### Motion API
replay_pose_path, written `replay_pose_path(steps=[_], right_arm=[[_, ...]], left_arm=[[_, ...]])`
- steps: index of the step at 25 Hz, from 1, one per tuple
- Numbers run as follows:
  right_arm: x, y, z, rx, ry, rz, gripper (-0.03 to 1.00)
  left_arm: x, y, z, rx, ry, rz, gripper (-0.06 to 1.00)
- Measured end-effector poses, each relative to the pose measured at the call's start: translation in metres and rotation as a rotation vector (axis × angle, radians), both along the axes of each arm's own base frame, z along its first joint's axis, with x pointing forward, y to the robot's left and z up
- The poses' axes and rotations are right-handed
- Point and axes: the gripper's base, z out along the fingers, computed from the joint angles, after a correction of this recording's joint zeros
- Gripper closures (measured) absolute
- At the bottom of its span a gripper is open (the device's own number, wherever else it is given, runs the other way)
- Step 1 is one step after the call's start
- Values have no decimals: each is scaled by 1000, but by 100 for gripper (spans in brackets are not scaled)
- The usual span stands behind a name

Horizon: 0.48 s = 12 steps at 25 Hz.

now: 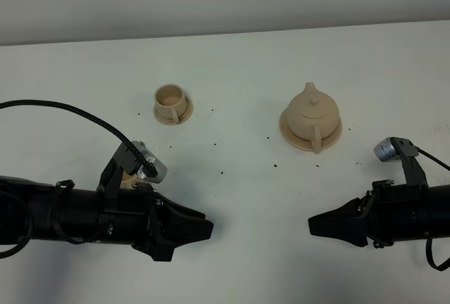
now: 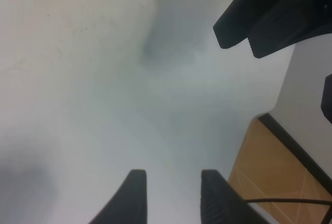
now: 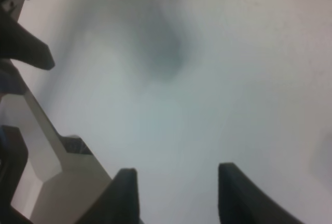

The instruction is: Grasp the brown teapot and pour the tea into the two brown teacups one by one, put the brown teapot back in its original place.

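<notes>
Tan teapot (image 1: 310,115) well beyond right pincer (image 1: 311,225)

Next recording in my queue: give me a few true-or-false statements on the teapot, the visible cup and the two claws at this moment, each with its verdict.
1. The brown teapot sits on the round saucer. True.
2. The right claw grips the teapot. False: it is open, empty and well clear of the teapot.
3. The left claw is open with nothing between its fingers. True.
4. The teacup in plain view lies on its side. False: it stands upright, mouth up.
</notes>
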Motion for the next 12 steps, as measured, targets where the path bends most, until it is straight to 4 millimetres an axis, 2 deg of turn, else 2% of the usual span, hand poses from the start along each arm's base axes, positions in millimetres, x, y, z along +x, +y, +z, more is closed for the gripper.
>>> replay_pose_path(steps=[12], right_arm=[[0,0,0,0,0,-1,58]], left_arm=[[0,0,0,0,0,0,64]])
